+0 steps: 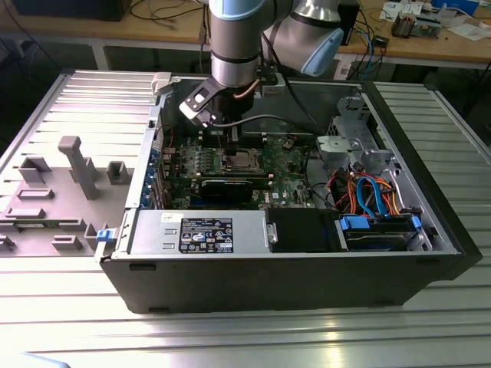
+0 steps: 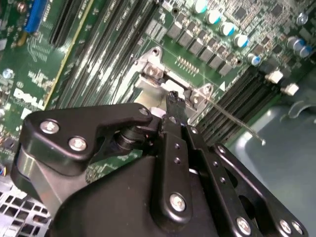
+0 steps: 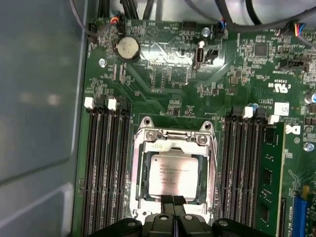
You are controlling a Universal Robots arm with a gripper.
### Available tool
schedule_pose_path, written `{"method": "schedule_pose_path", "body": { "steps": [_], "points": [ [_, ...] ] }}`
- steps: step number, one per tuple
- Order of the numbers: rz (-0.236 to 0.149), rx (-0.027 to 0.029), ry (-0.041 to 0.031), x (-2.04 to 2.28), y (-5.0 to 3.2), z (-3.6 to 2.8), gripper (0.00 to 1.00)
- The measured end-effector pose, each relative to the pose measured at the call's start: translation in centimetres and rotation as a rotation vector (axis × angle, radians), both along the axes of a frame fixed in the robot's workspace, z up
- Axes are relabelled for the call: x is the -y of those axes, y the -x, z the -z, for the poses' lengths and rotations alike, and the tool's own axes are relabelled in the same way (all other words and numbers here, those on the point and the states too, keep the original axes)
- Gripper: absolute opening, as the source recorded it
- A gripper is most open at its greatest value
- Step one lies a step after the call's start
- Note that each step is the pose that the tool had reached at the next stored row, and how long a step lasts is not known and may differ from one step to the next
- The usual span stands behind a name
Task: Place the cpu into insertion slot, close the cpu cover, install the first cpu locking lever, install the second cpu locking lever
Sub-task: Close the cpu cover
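The cpu [image 3: 174, 174], a flat silver-grey square, lies in the insertion slot [image 3: 146, 190] on the green board. The silvery cpu cover [image 3: 173, 136] lies flat around it, its cut-out showing the chip's top. My gripper [image 3: 172, 200] hangs just above the socket's edge, fingers pressed together and holding nothing. In the second wrist view the black fingertip [image 2: 174, 101] stands over the socket frame [image 2: 157, 74], and a thin wire locking lever [image 2: 234, 121] juts out sideways from the frame. In the exterior view the gripper [image 1: 230, 139] sits right over the cpu [image 1: 236, 159] inside the open computer case.
Long black memory slots [image 3: 106, 168] flank the socket on both sides. A coin battery [image 3: 127, 47] and a green card [image 3: 270, 173] sit nearby. The case holds a power supply [image 1: 196, 232], drive cage [image 1: 368, 153] and coloured cables [image 1: 368, 192]. A grey fixture plate [image 1: 69, 184] lies outside.
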State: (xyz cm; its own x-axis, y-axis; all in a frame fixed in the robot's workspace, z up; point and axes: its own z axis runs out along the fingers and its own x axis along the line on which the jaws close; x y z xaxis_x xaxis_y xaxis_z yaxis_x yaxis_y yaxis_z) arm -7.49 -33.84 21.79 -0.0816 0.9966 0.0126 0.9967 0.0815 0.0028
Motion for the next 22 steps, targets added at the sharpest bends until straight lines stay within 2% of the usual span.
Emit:
{"method": "schedule_pose_path", "body": {
  "steps": [3, 8, 10, 13, 16, 20, 22],
  "points": [
    [0.000, -0.0005, -0.0002, 0.00, 0.03, 0.57, 0.11],
    [0.000, -0.0017, -0.0004, 0.00, 0.03, 1.11, 0.11],
    [0.000, -0.0021, -0.0002, 0.00, 0.04, 1.13, 0.11],
    [0.000, -0.0019, 0.0002, -0.01, 0.05, 0.69, 0.11],
    [0.000, -0.0019, 0.0015, -0.02, -0.07, 0.67, 0.11],
    [0.000, -0.0019, 0.0017, -0.02, -1.40, 0.73, 0.11],
    [0.000, -0.0018, 0.0018, -0.03, -2.38, 0.79, 0.11]
  ]
}}
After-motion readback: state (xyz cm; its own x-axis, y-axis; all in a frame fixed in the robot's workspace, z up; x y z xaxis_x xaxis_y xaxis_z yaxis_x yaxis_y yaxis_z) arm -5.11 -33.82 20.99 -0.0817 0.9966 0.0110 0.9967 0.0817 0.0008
